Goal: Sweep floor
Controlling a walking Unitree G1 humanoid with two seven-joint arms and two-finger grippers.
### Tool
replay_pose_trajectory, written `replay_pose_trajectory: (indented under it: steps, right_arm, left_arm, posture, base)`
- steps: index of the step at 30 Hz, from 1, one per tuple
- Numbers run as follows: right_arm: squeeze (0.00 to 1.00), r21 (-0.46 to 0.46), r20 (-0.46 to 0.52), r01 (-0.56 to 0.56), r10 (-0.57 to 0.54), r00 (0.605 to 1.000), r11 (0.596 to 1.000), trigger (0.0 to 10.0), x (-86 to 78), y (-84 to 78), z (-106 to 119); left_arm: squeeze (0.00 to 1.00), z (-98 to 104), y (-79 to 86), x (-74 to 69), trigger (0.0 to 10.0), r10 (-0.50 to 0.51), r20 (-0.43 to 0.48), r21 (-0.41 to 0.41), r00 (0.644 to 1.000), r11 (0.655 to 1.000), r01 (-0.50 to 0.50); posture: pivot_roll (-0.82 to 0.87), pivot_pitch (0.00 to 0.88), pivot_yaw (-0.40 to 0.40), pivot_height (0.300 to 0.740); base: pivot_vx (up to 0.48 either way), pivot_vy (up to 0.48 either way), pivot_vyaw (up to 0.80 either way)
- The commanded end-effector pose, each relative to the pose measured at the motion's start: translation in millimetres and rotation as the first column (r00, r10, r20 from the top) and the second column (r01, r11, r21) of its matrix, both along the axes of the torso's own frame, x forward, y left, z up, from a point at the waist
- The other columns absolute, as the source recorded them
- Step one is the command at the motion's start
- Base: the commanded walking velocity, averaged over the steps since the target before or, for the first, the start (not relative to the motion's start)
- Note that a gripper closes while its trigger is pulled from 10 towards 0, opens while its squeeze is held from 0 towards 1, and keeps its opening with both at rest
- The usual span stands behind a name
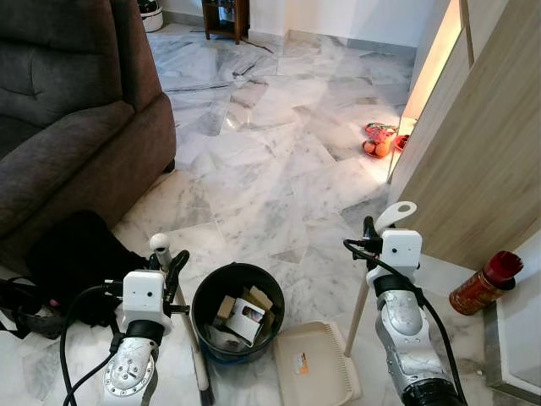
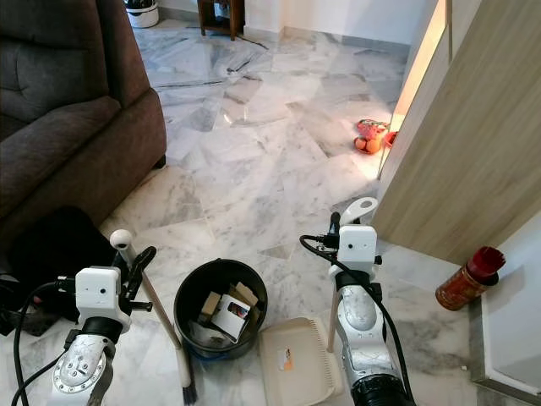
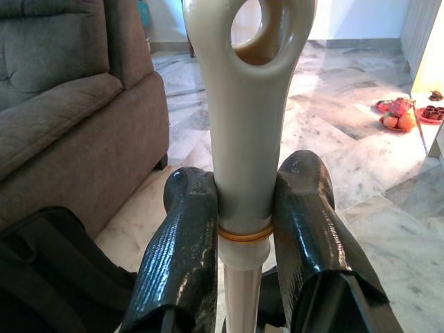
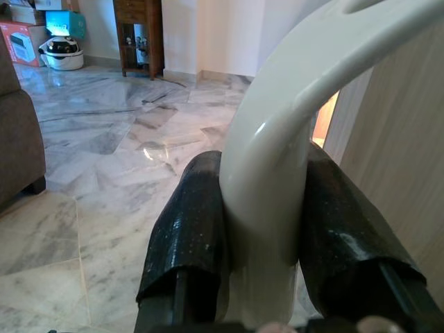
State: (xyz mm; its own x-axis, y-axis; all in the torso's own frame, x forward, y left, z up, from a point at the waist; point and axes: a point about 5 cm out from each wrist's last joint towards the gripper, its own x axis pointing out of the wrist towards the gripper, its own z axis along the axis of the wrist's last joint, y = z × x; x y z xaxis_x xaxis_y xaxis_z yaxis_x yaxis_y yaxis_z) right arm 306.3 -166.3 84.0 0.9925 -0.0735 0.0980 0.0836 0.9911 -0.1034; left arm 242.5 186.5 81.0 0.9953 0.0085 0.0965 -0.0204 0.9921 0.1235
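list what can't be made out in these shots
- Broom bristles: cut off by the left eye view's bottom edge.
- Bin contents: cardboard scraps, print too small to read.
- Items on the red plates: too small and glare-washed.
- Dustpan handle's middle: hidden behind the right end effector arm.

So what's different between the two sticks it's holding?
The broom handle, in the left gripper, leans and ends in dark bristles beside the black bin. The dustpan handle, in the right gripper, joins a flat cream dustpan and curves at its top. Both are cream, with a hanging hole, clamped near the top.
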Motion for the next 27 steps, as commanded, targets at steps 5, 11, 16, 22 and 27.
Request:
replay_pose_trajectory:
  steps: [5, 11, 16, 22, 27]
  right_arm:
    - [0.0, 0.024, 0.031, -0.007, 0.006, 0.999, 1.0, 10.0, 3.8, 2.7, 5.9]
    - [0.0, 0.025, 0.031, -0.011, 0.01, 0.999, 1.0, 10.0, 4.7, 3.3, 6.0]
    - [0.0, 0.026, 0.028, -0.016, 0.015, 0.999, 1.0, 10.0, 4.2, 4.8, 5.0]
    - [0.0, 0.026, 0.027, -0.013, 0.013, 1.0, 1.0, 10.0, 3.7, 3.6, 4.4]
    - [0.0, 0.026, 0.025, -0.019, 0.019, 1.0, 0.999, 10.0, 3.1, 4.9, 3.7]
  left_arm:
    - [0.0, 9.8, 0.3, 1.1, 10.0, -0.003, 0.051, 0.007, 0.999, 1.0, 0.003]
    - [0.0, 9.9, 0.7, 1.3, 10.0, -0.001, 0.053, 0.007, 0.999, 1.0, 0.001]
    - [0.0, 10.3, 1.2, 1.1, 10.0, 0.001, 0.054, 0.007, 0.999, 1.0, -0.002]
    - [0.0, 9.7, 1.0, -0.1, 10.0, 0.0, 0.052, 0.007, 0.999, 1.0, 0.0]
    - [0.0, 9.6, 0.8, -0.2, 10.0, -0.001, 0.052, 0.005, 0.999, 1.0, 0.0]
  posture:
    - [0.11, 0.089, -0.017, 0.74]
    - [0.11, 0.091, -0.019, 0.74]
    - [0.11, 0.096, -0.02, 0.74]
    - [0.11, 0.1, -0.018, 0.74]
    - [0.11, 0.103, -0.021, 0.74]
  base:
    - [0.0, 0.0, 0.0]
    - [0.0, 0.0, 0.0]
    - [0.0, 0.0, 0.0]
    - [0.0, 0.0, 0.0]
    - [0.0, 0.0, 0.0]
